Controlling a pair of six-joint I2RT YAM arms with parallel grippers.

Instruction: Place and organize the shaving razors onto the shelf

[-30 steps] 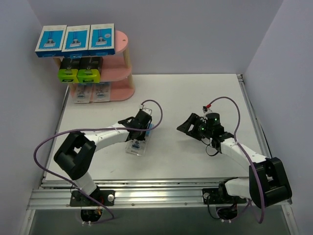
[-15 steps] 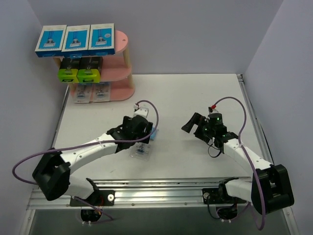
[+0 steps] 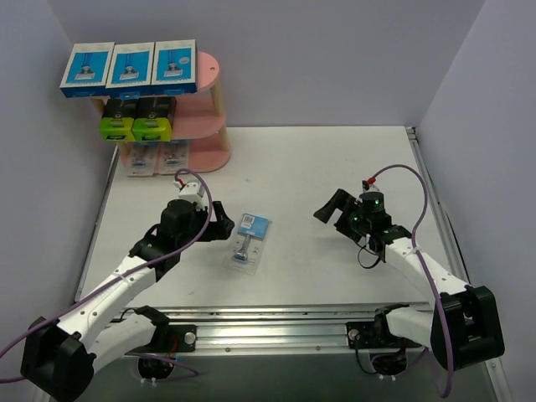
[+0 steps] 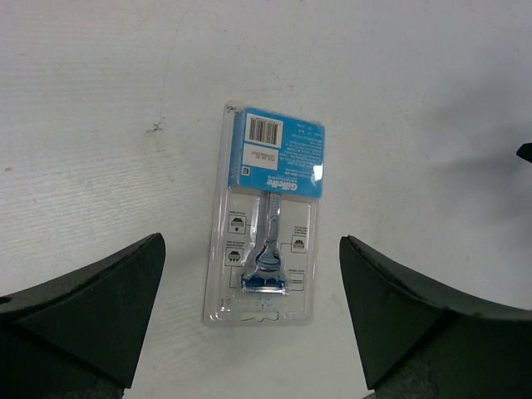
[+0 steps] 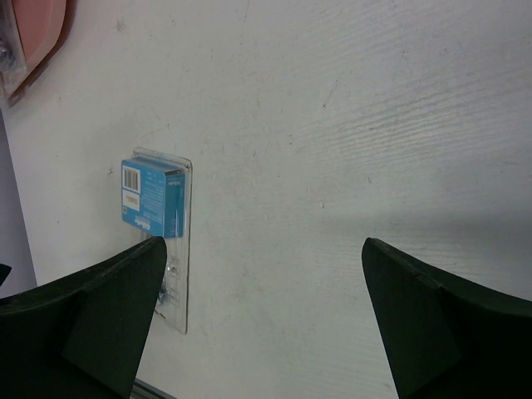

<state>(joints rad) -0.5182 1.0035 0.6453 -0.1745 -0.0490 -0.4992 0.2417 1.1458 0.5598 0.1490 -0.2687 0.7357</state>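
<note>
While 1 blister-packed razor point(image 3: 249, 243) lies flat on the bench point(image 3: 335, 159), well apart from the shelf point(image 3: 219, 126), left end effector point(image 3: 222, 228) and right end effector point(image 3: 331, 209) gape wide, empty; straddling its long edges squarely should secure the pickup.

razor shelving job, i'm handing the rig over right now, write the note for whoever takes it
Left gripper: open, empty, just left of the loose razor pack lying flat on the table.
Right gripper: open, empty, off to the pack's right.
Done: three blue boxes on the shelf top tier, two black boxes on the middle, clear packs on the bottom.
Left: shelve the loose pack, probably with the clear packs.
</note>
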